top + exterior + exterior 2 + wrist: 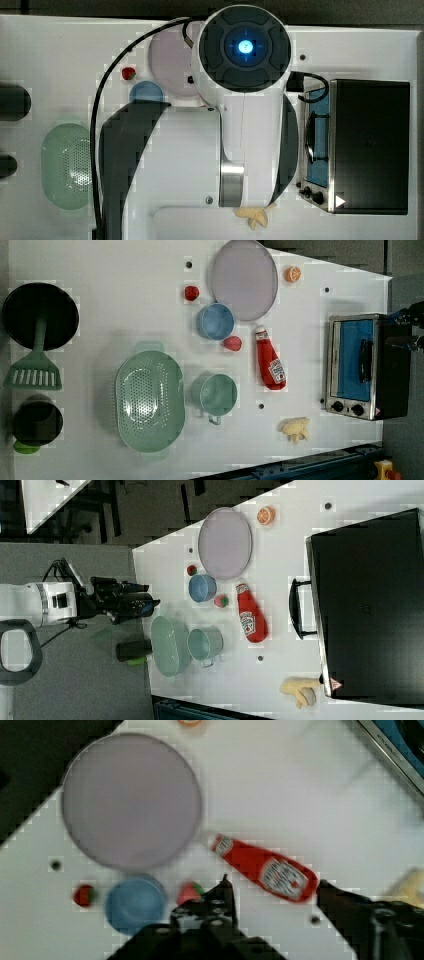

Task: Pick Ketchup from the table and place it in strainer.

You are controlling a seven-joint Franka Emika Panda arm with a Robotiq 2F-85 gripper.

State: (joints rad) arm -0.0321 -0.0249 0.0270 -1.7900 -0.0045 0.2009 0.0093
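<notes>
The Ketchup is a red bottle with a white label, lying on its side on the white table between the lilac plate and the toaster oven. It also lies flat in the right view and the wrist view. The strainer, a pale green oval basket with a holed bottom, sits toward the left view's left; it is also seen as strainer and strainer. My gripper hangs open well above the table. Its dark fingers frame the bottle's wide end, and nothing is held.
A lilac plate, a blue bowl, two strawberries, an orange slice and a green handled cup surround the bottle. A toaster oven stands at the left view's right. A black pan with a green spatula lies at the left view's left.
</notes>
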